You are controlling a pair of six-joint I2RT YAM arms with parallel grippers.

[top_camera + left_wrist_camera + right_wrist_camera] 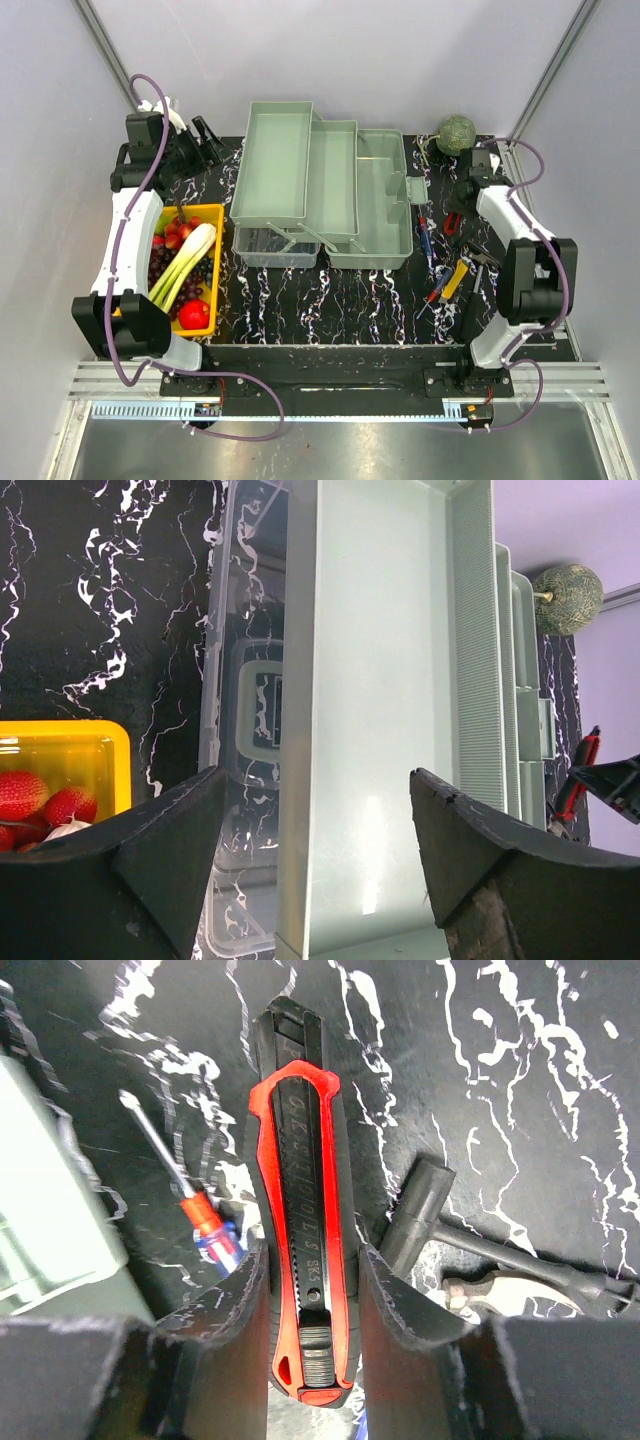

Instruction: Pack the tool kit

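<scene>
The tool kit's pale grey-green toolbox (385, 195) stands open at the middle of the table, its fold-out trays (275, 160) stepped up to the left and the translucent lid (270, 247) lying under them. My right gripper (312, 1250) is shut on a red and black utility knife (300, 1130), a finger pressed on each side; it is lifted. A red and blue screwdriver (205, 1225) and a black hammer (420, 1210) lie below it. My left gripper (318, 780) is open and holds nothing, hanging left of the top tray (385, 680).
A yellow tray (215, 215) of produce with leek, grapes and strawberries sits at the left. A green melon (456, 133) rests at the back right. More tools, among them a yellow-handled one (455, 280), lie right of the toolbox near the right arm.
</scene>
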